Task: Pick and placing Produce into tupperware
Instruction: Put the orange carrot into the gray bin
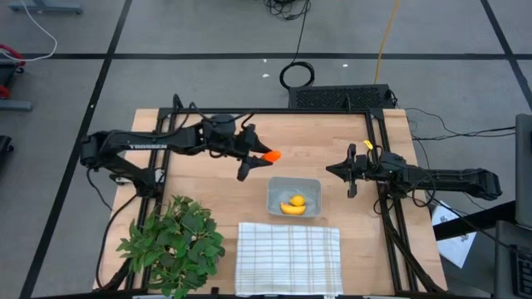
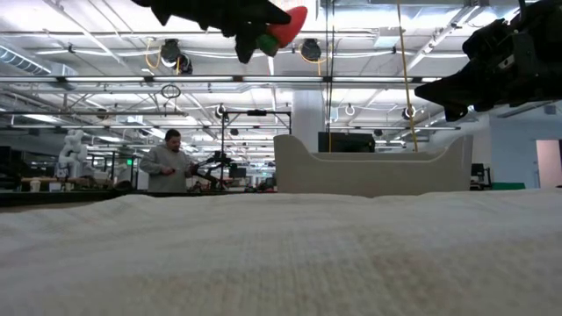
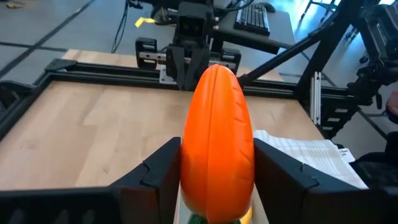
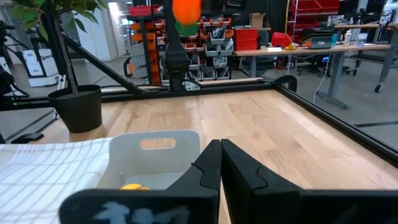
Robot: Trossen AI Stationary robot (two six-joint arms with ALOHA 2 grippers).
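Note:
My left gripper [image 1: 254, 154] is shut on the orange carrot [image 1: 270, 154], high above the table, left of and farther back than the tupperware [image 1: 293, 197]. The carrot also shows in the left wrist view [image 3: 216, 137] and the low view [image 2: 287, 25]. The translucent tupperware stands on the wood and holds yellow produce [image 1: 293, 204], the banana and the lemon-like fruit close together. My right gripper [image 1: 350, 173] is shut and empty, right of the tupperware [image 4: 155, 155]; its fingers [image 4: 221, 163] are closed together. My left gripper pinches the carrot between its two fingers [image 3: 158, 171], on the two sides of its thick end [image 3: 205, 193] by the green top. The fingers come level from the table's left. The carrot lies along them, its orange tip [image 1: 275, 154] toward the right, lifted clear.
A white checked cloth [image 1: 288, 257] lies at the near edge in front of the tupperware. A leafy green plant [image 1: 174, 241] stands at the near left. A black frame rail [image 1: 274, 113] runs round the table. A person [image 2: 167, 162] stands far behind in the room.

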